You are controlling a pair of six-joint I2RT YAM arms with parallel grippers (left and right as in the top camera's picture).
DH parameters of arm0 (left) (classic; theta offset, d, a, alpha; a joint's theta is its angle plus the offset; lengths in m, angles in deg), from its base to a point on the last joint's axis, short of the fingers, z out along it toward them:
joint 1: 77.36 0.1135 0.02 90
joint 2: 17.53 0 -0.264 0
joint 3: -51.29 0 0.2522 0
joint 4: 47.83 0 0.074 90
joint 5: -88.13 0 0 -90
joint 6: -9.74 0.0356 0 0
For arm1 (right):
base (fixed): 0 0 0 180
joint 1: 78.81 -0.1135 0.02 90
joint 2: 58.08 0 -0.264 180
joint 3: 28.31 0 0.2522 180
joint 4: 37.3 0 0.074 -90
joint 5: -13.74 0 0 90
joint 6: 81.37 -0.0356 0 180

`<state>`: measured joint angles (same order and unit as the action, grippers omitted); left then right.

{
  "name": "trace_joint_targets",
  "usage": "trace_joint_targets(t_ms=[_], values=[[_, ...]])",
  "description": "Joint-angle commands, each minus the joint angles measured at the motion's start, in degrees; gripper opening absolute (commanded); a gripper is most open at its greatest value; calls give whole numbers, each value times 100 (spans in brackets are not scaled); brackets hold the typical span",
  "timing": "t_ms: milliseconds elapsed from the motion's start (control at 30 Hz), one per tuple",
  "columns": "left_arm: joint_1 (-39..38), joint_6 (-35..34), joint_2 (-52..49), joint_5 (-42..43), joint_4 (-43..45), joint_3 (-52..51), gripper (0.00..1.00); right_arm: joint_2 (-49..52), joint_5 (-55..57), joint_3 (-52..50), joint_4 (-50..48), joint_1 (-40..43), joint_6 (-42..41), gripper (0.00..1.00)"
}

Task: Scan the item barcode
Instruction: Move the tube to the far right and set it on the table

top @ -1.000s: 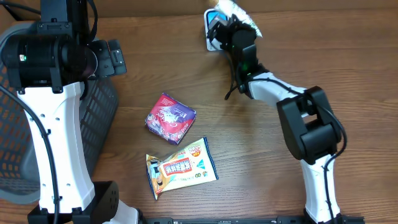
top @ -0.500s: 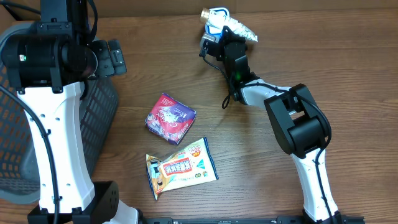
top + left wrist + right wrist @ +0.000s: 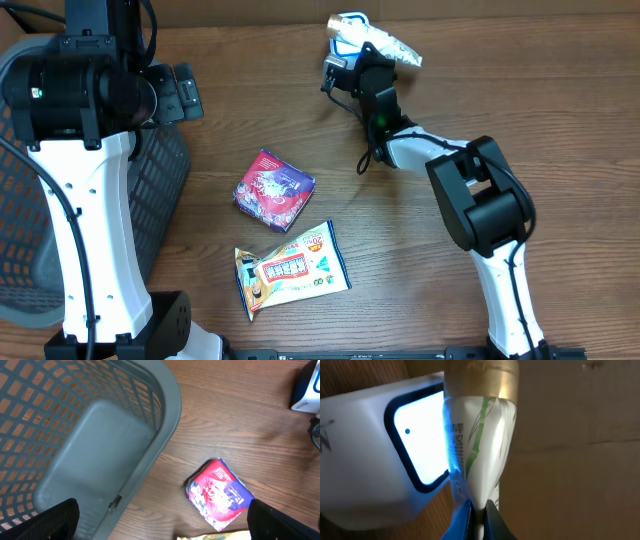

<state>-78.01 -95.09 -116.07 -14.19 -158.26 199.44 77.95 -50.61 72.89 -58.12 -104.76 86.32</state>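
Since a second ago the right arm has pulled back a bit. The right pincer (image 3: 477, 515) clamps the tail of the white tube (image 3: 480, 445), its long axis running away from the fingers, right beside the lit window of the scanner (image 3: 365, 480), with nothing between. The left pincer (image 3: 165, 530) gapes wide by the basket (image 3: 100, 460), far off. A red box (image 3: 273, 189) and a snack packet (image 3: 290, 268) lie on the worktop (image 3: 560, 120).

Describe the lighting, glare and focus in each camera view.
Overhead: even light, sharp, with soft shadows on the table. Right wrist: the scanner window glows blown-out white, tinting the tube edge blue; everything is soft at close range. Left wrist: the basket is slightly blurred, the purple packet clearer.
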Motion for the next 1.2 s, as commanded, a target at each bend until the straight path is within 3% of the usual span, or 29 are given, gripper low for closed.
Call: trace_joint_targets(t_ms=[0,200,300,400,433,533,567,633,967,1167], values=[[35,63,-57,35,-4,-11,100,-1093,925,223,286,-24,-63,4],[35,66,-57,35,-4,-11,100,-1683,2463,223,1010,31,-833,4],[35,63,-57,35,-4,-11,100,-1818,3842,221,1902,188,-1982,4],[35,66,-57,35,-4,-11,100,-1849,4634,221,3657,433,-3641,4],[35,63,-57,35,-4,-11,99,-1849,4603,221,5123,643,-4725,4],[35,63,-57,35,-4,-11,100,-1849,4019,221,7416,1117,-6631,4],[35,63,-57,35,-4,-11,100,-1849,3510,221,8338,1510,-7661,4],[35,63,-57,35,-4,-11,100,-1849,2946,221,8902,2033,-8332,4],[35,63,-57,35,-4,-11,100,-1847,907,216,8717,5106,-8515,4],[35,63,-57,35,-4,-11,100,-1891,-448,227,8673,5897,-8513,4]])
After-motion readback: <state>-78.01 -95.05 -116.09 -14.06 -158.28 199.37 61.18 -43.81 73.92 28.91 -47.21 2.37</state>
